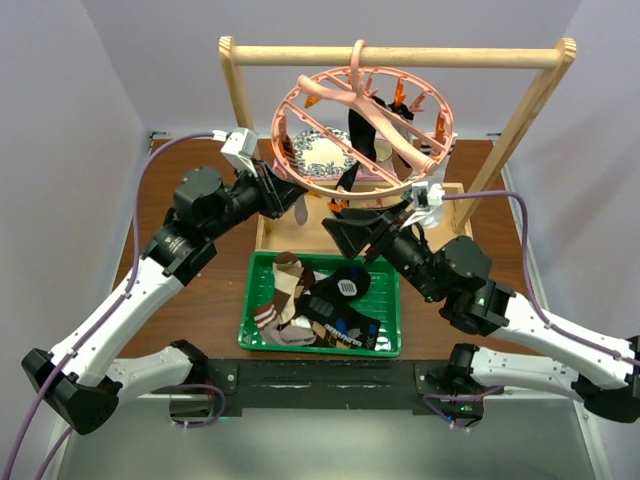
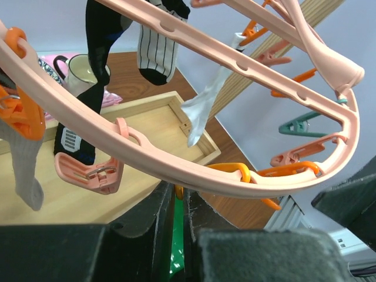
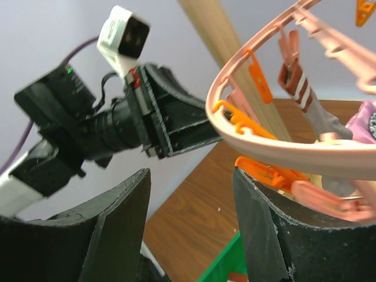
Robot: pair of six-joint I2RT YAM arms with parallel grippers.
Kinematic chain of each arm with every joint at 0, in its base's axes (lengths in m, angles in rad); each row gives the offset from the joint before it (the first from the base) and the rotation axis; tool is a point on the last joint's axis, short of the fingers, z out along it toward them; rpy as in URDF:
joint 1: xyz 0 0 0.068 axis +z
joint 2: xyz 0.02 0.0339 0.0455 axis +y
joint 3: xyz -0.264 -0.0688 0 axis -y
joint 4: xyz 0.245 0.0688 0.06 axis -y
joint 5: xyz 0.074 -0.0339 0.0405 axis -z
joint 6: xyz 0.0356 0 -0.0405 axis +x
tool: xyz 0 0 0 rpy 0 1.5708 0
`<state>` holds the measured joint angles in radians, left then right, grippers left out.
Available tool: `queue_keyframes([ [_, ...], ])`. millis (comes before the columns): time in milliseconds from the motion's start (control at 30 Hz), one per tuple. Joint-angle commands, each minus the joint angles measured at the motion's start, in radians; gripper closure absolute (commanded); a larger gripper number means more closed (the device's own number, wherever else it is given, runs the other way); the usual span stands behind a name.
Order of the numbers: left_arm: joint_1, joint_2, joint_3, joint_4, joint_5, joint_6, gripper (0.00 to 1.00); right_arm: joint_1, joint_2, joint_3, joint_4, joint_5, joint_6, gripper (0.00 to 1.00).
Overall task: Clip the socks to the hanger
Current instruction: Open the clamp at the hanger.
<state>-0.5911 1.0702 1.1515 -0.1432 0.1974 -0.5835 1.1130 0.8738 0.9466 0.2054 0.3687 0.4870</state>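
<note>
Where the large round pink plastic hanger (image 1: 392,132) hangs by its hook from the top bar of the light wooden frame rack (image 1: 400,55), both arms reach up to its near rim. The left gripper (image 1: 295,200) is closed, pinched on an orange clip just under the near-left part of the ring's rim. The right wrist view shows its black jaws at that rim. In its own wrist view the rim crosses right over the closed fingertips, with the orange clip (image 2: 235,172) between them. The right gripper (image 1: 342,228) stands wide apart and holds nothing. Its fingers (image 3: 117,235) sit just below and in front of the rim, without touching it.

Several socks hang from the hanger's clips:
- a long black sock with a white label (image 2: 88,88)
- a white pinstriped sock with a black toe (image 2: 155,53)
- a thin white sock (image 2: 202,108)
- a grey sock (image 2: 23,170) under an orange clip at the left
- a brown sock with white stripes (image 3: 299,85)

More assorted socks (image 1: 295,300) lie heaped in a green plastic tray (image 1: 247,315) on the brown table (image 1: 215,300). That tray sits between the two arms, just in front of a shallow wooden tray (image 1: 268,232) under the hanger. A white mug (image 2: 79,73) stands near the wooden tray's far side.
</note>
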Motion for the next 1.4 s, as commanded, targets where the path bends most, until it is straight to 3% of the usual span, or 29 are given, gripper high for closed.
queue_keyframes([
  [0,0.008,-0.001,0.04,0.039,0.005,0.004,0.87,0.004,0.031,0.063,-0.101,-0.219,-0.108,0.39],
  [267,0.01,0.014,0.089,-0.001,0.007,0.016,0.85,0.005,0.195,0.092,-0.176,-0.482,-0.247,0.44],
  [367,0.01,0.019,0.106,-0.024,0.007,0.022,0.84,0.005,0.225,0.11,-0.19,-0.413,-0.292,0.45],
  [600,0.01,0.017,0.113,-0.048,0.005,0.028,0.82,0.005,0.133,-0.015,0.067,-0.148,-0.481,0.45],
  [833,0.008,0.014,0.131,-0.079,0.016,0.027,0.78,0.007,0.108,-0.055,0.193,-0.105,-0.746,0.46],
  [1067,0.008,-0.006,0.132,-0.13,0.028,0.014,0.76,0.005,0.189,-0.008,0.224,-0.079,-0.837,0.46],
  [1367,-0.003,-0.013,0.113,-0.127,0.039,0.004,0.76,0.007,0.234,-0.072,0.472,0.033,-0.978,0.51],
])
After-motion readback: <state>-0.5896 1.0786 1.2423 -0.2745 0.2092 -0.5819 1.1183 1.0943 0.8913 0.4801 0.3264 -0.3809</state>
